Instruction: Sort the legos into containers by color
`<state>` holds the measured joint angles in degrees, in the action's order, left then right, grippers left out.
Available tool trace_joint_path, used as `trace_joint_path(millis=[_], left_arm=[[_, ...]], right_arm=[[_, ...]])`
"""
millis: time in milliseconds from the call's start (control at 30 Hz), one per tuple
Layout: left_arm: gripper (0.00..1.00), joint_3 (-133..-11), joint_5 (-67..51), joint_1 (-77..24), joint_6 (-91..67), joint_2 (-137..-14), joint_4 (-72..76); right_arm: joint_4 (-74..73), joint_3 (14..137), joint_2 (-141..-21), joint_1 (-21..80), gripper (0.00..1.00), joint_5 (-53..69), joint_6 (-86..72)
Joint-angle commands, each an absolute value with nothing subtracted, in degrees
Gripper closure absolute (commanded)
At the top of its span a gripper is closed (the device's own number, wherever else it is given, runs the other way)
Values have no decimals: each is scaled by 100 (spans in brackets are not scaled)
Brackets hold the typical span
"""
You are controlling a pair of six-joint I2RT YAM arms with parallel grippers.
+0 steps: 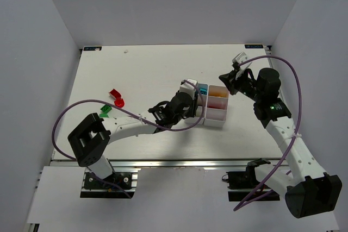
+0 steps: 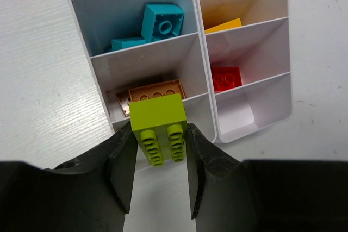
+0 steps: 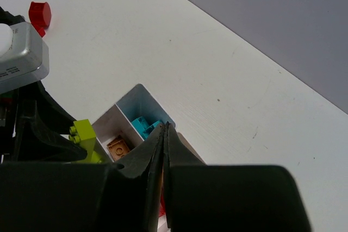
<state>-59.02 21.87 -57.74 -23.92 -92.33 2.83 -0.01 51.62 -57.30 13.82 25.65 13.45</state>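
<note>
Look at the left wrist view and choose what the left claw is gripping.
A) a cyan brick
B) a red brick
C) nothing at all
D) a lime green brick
D: the left claw is shut on a lime green brick held between its fingers, while the cyan bricks and the red brick lie in bins of the containers.

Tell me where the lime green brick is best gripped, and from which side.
Across its two smooth, parallel side walls, as the left gripper holds the lime green brick now, coming in from the studded end. The flat walls likely seat the pads evenly; the studs would not.
</note>
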Motion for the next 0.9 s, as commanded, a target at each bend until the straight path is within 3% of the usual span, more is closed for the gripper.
trace_joint_path(millis=[0,400,567,700,867], left_arm=[[83,-6187,2443,-5836,-2171,-9281,422],[55,-6363,2645,-5845,-2074,-9527,317],[35,-6504,2707,-5854,-2109,-9448,123],[30,-6530,2725,-5854,-2109,-9334,79],[35,-6758,2977,-5836,-2355,-8993,-421]], right_arm=[[105,5150,-5651,1345,96,2602,1318],[70,5124,-5616,1345,90,2663,1318],[53,5098,-5616,1345,79,2716,1318],[62,5115,-5625,1353,72,2760,1318],[9,5220,-5625,1345,70,2918,1353]])
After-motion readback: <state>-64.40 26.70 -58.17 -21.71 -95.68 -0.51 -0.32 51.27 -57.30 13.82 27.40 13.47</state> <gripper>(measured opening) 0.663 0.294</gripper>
